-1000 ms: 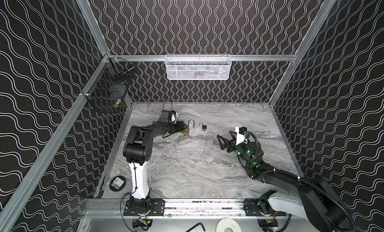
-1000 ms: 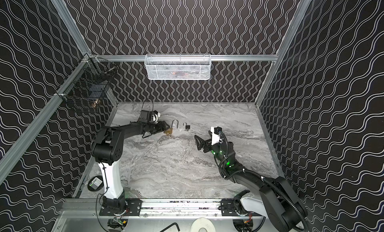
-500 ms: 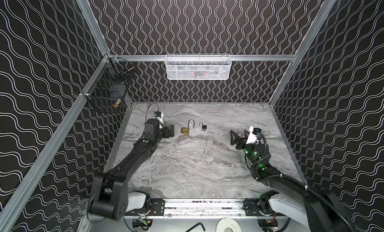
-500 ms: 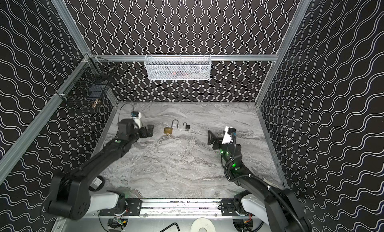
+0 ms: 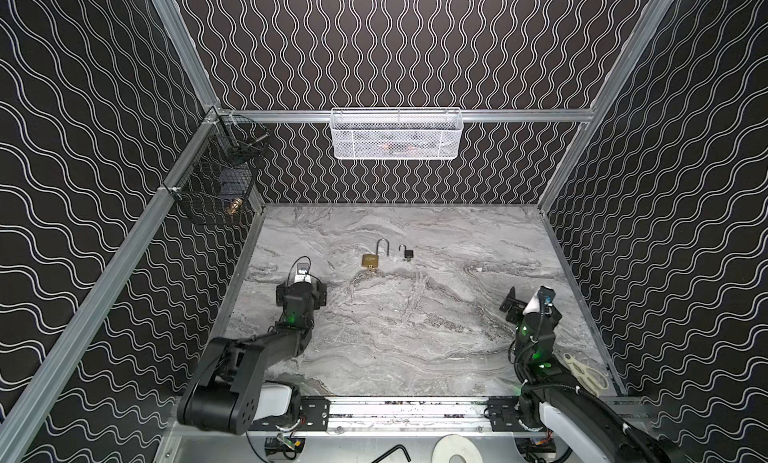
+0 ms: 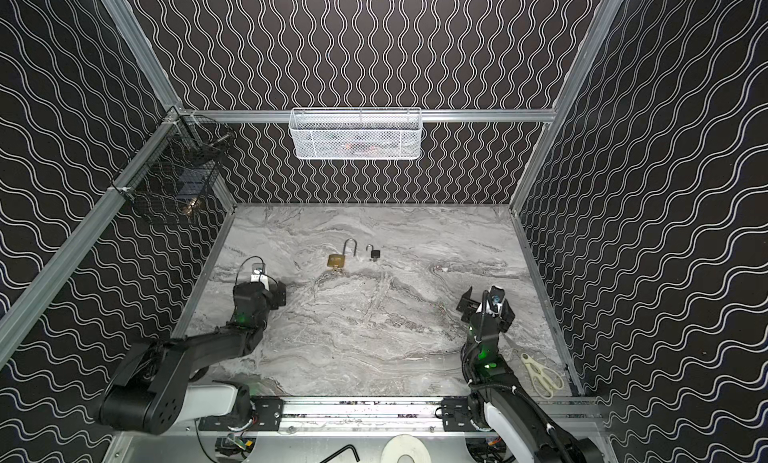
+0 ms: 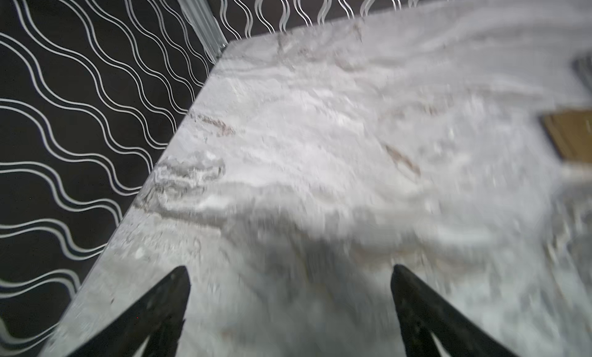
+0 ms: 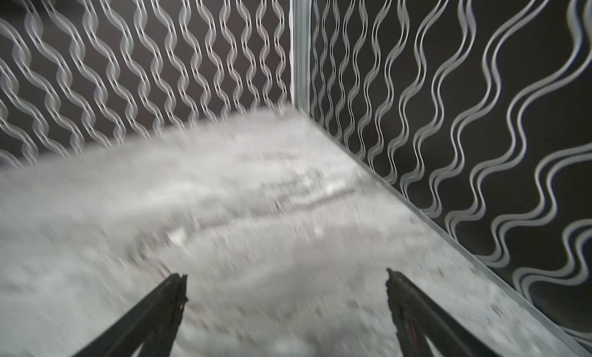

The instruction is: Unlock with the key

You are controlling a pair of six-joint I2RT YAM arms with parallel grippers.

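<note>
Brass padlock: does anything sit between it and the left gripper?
Nothing visible. Only bare marble tabletop separates the open left gripper from the brass padlock. The small black object lies on the padlock's far side, apart from it.

A white mesh basket (image 5: pixel 395 135) hangs from the back rail, with something reddish inside that is too dim to name. A black wire basket (image 5: pixel 216 191) hangs on the left wall rail and holds a small brass-coloured item. Pale scissors (image 5: pixel 586 371) lie flat on the marble tabletop (image 5: pixel 415 336) near its front right corner. Below the front rail sit a white roll (image 5: pixel 455 450) and a black hex key (image 5: pixel 395 454).
</note>
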